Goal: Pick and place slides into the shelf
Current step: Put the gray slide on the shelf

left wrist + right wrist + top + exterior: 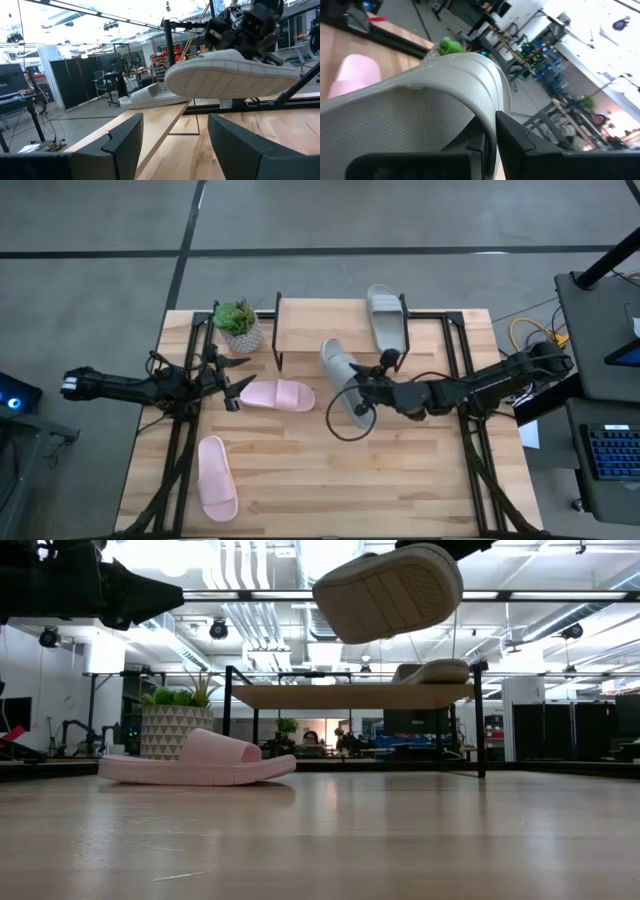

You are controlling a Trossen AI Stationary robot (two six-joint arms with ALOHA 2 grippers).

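My right gripper (362,392) (492,135) is shut on a grey-green slide (342,380) (390,590), held high above the table in front of the shelf (320,328) (350,695). The second grey-green slide (387,318) (435,671) lies sole-down on the shelf's top board. One pink slide (278,395) (200,760) lies on the table near the shelf, the other (215,477) near the table's near-left corner. My left gripper (235,385) (175,145) is open, raised above the table just left of the nearer pink slide, touching nothing. My right gripper pinches the grey-green slide's wide strap (470,100) at its edge between the two fingers (520,140), coming from the table's right side. The slide is lifted clear and tilted, with its ribbed sole (400,585) showing from below.
A small potted plant (238,325) (180,725) stands at the shelf's left end. Black frame rails (185,430) run along the table's left and right sides. Open tabletop lies in the near middle (350,480).
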